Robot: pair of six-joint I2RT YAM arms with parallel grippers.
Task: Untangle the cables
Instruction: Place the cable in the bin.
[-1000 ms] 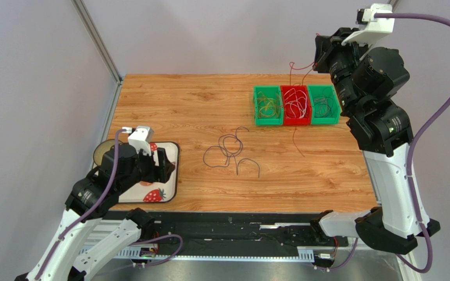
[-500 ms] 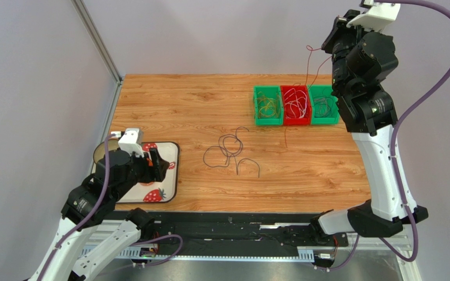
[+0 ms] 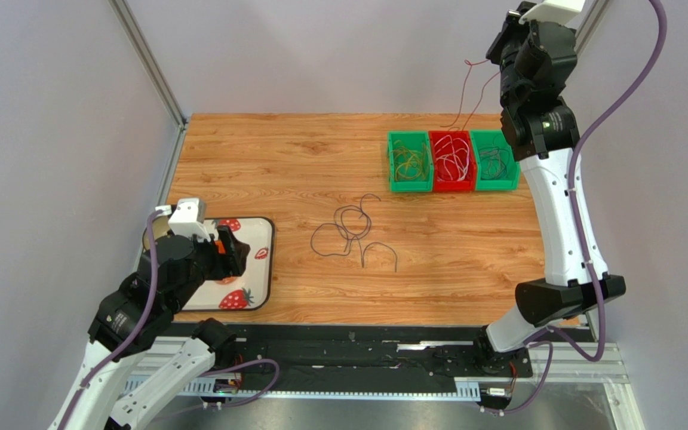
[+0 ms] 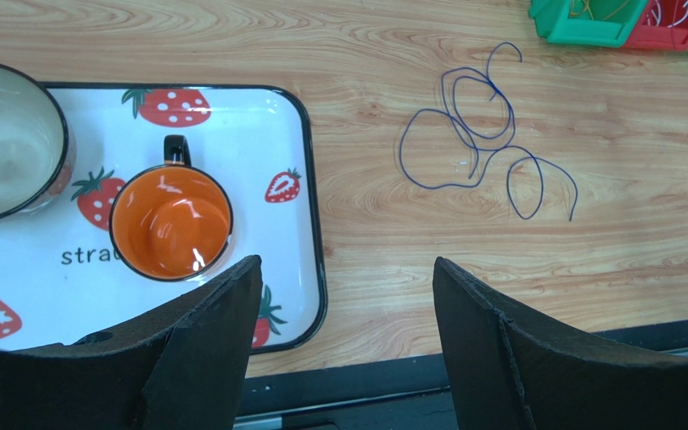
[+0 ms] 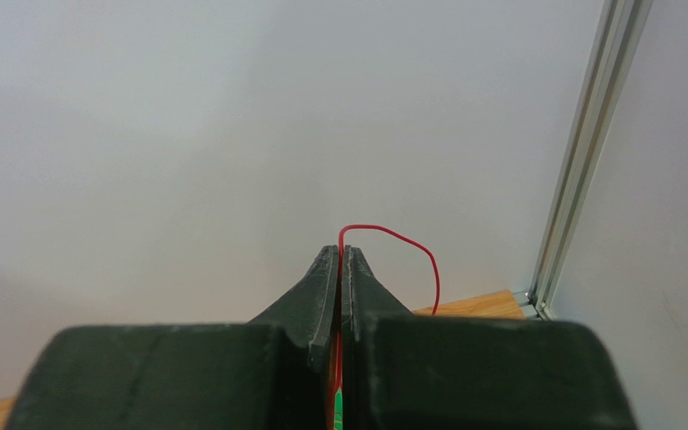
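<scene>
A loose tangle of dark cables lies in loops on the wooden table, and the left wrist view shows the same dark cables apart from everything else. More cables fill three small bins: a green bin, a red bin and another green bin. My right gripper is high above the bins, shut on a thin red cable. This red cable hangs down toward the red bin. My left gripper is open and holds nothing, well above the tray at the near left.
A strawberry-print tray at the near left holds an orange mug and a pale bowl. The table's black front rail runs along the near edge. A metal post stands at the back right corner.
My right arm has shifted and straightened, pulling the red cable up off the table. The left arm has drawn back a little toward the near left.
</scene>
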